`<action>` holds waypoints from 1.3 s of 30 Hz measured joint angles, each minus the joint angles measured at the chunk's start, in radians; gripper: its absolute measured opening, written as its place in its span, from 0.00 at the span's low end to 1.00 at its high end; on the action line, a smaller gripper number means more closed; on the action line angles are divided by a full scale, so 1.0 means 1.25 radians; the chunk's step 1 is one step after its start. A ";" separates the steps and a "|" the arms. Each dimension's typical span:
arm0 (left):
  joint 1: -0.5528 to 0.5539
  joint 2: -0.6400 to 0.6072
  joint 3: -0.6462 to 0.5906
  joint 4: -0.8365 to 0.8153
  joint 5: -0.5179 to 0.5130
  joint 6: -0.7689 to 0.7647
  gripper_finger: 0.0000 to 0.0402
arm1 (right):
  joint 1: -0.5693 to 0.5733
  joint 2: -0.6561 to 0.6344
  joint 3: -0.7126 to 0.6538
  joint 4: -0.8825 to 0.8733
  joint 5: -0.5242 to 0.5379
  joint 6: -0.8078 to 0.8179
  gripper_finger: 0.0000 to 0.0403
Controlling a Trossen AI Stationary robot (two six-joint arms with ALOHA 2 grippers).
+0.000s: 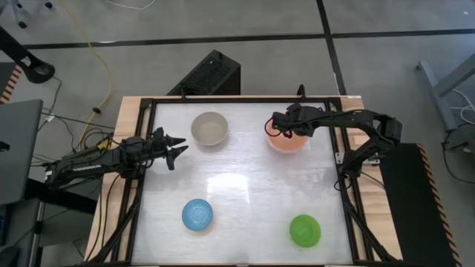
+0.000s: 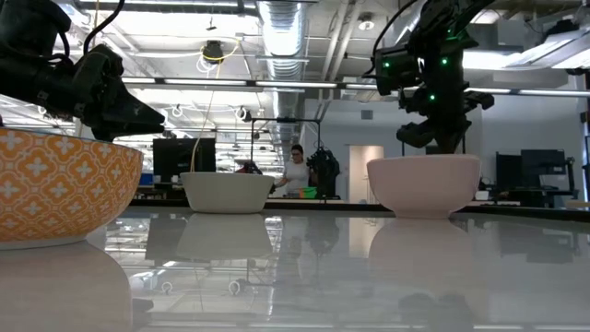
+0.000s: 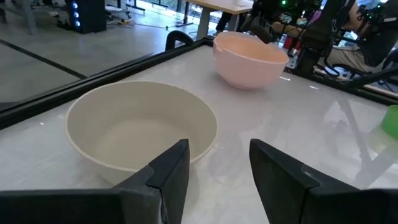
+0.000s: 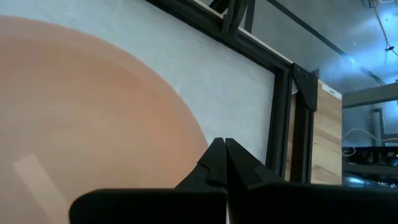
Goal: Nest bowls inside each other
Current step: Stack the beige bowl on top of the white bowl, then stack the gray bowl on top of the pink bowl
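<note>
while over the salmon bowl [image 1: 288, 139]: right gripper [image 1: 275, 126] clenched, empty
beside the beige bowl [image 1: 210, 128]: left gripper [image 1: 178, 143] released

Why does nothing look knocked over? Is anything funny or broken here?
Nothing stands out. The beige bowl, pink bowl, blue bowl and green bowl all sit upright and apart on the table, none nested yet. The right gripper is shut over the pink bowl's rim; the left gripper waits open beside the beige bowl.

A black box [image 1: 210, 73] sits on the floor behind the table, a yellow cable [image 1: 102, 63] trails nearby, and 1 person [image 2: 297, 172], seemingly standing, shows far back.
</note>
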 joint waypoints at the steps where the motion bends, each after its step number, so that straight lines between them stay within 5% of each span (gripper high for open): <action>1: 0.000 0.000 0.000 0.000 0.001 0.000 0.39 | 0.000 0.000 0.000 0.000 0.001 0.004 0.01; 23: 0.000 0.000 0.000 0.000 0.042 -0.001 0.39 | -0.027 0.000 -0.054 0.030 0.012 0.013 0.01; 32: 0.000 0.000 0.000 0.000 0.040 0.008 0.39 | -0.001 0.000 0.025 0.036 0.014 -0.013 0.02; 36: 0.000 0.000 0.000 0.000 0.040 0.019 0.39 | 0.033 -0.001 0.056 0.181 0.018 -0.085 0.02; 39: 0.000 0.000 0.000 0.000 0.036 0.020 0.39 | 0.065 0.002 0.056 0.396 -0.054 -0.203 0.02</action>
